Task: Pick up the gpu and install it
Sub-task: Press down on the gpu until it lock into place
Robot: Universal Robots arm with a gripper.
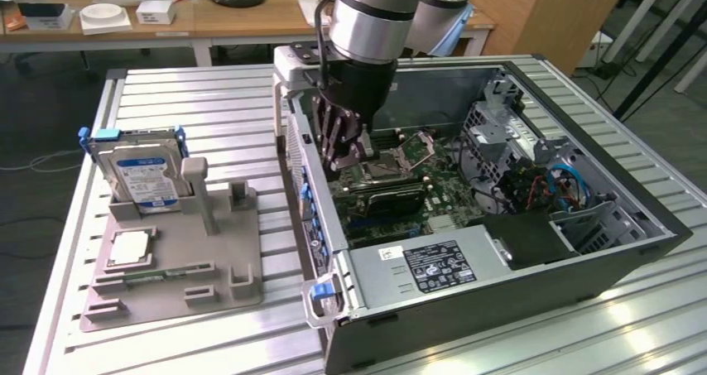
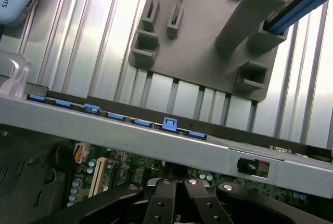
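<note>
Gripper (image 1: 351,153) hangs near the top of the open computer case (image 1: 618,263), well above the motherboard (image 1: 425,151). Below it sits a dark flat card, probably the gpu (image 1: 382,197), with its long axis running across between the exterior view's left and right. Its bracket end is hard to make out, and the gripper is closed. The case lies on a ribbed metal table (image 1: 199,93) beside a grey holder (image 1: 227,263), with wooden desks (image 1: 221,23) behind.
</note>
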